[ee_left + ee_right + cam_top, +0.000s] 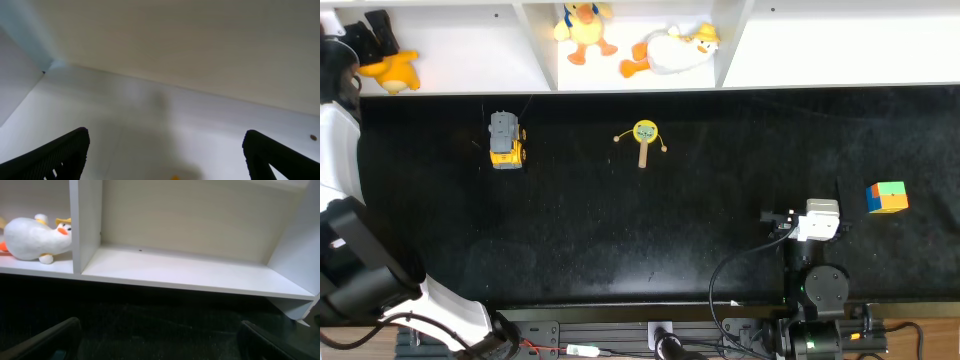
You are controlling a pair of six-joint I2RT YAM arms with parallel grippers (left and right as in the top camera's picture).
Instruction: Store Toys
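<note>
A yellow plush toy lies in the left compartment of the white shelf. My left gripper is inside that compartment just above the plush, open with nothing between its fingers. A yellow duck and a white duck lie in the middle compartment. On the black table stand a yellow and grey toy truck, a small rattle drum and a colour cube. My right gripper is open and well above the table near its base, facing the shelf. The white duck shows at the side of the right wrist view.
The right shelf compartment holds nothing. Upright white dividers separate the compartments. The black mat is bare between the toys and the arm bases.
</note>
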